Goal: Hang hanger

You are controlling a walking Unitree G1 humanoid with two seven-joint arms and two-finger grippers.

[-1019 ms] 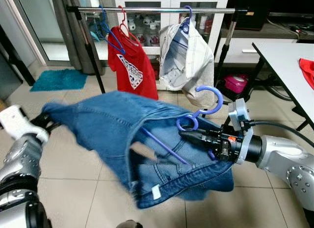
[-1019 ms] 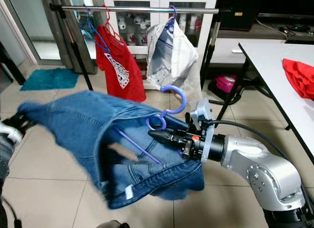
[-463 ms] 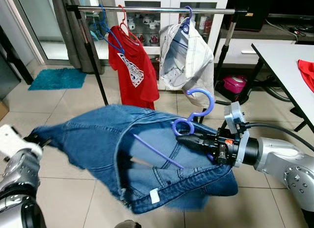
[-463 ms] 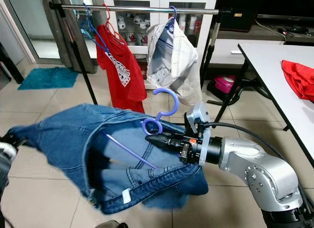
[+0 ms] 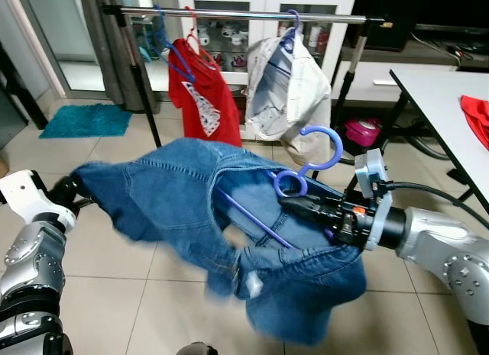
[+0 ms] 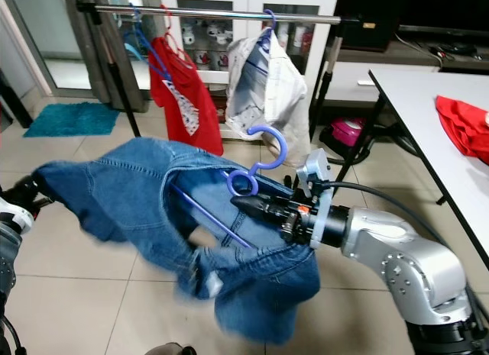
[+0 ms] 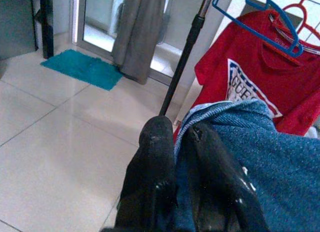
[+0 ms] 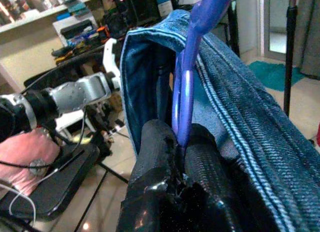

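The denim jacket [image 5: 221,217] hangs between both grippers, in front of and below the rail [image 5: 244,15]. It looks heavy and floppy. The left gripper [image 7: 182,157] pinches one hem; the right gripper [image 8: 177,147] clamps the stiff purple hanger [image 5: 306,168] at its neck, the soundest hold. On the rail, room lies between the white jacket [image 5: 290,84] and the right post [image 5: 348,69].

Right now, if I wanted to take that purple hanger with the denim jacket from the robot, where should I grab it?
Probably the open hook of the purple hanger, taken from above. It sticks up bare above the denim jacket, while the right gripper clamps the neck below and fabric covers the arms. The left gripper pinches the jacket's far edge.
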